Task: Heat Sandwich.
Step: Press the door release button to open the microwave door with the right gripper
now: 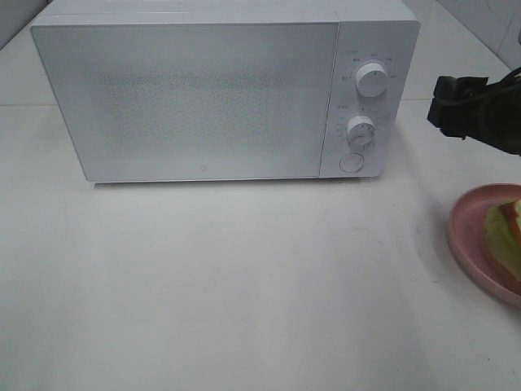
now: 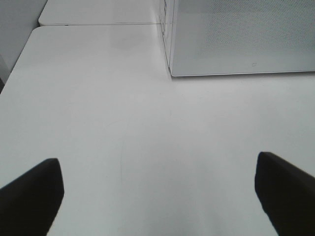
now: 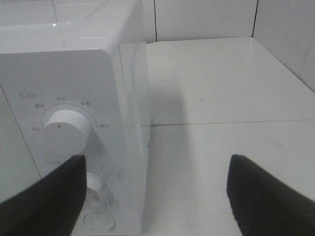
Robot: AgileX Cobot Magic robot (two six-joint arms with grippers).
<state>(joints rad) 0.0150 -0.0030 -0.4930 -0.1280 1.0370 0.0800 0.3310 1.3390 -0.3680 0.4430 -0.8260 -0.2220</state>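
Note:
The sandwich (image 1: 506,232), white bread with green filling, lies on a pink plate (image 1: 472,236) at the right edge of the exterior view, partly cut off. The white microwave (image 1: 195,98) stands at the back with its door shut. My right gripper (image 1: 446,106) hovers just right of the microwave's control panel, above and behind the plate. In the right wrist view it (image 3: 155,196) is open and empty, facing the upper knob (image 3: 64,130). My left gripper (image 2: 157,196) is open and empty over bare table in front of the microwave's left corner (image 2: 172,73); it is out of the exterior view.
The control panel has an upper knob (image 1: 372,80), a lower knob (image 1: 361,129) and a round button (image 1: 351,161). The white table (image 1: 244,285) spreads in front of the microwave. A tiled wall (image 3: 206,19) stands behind.

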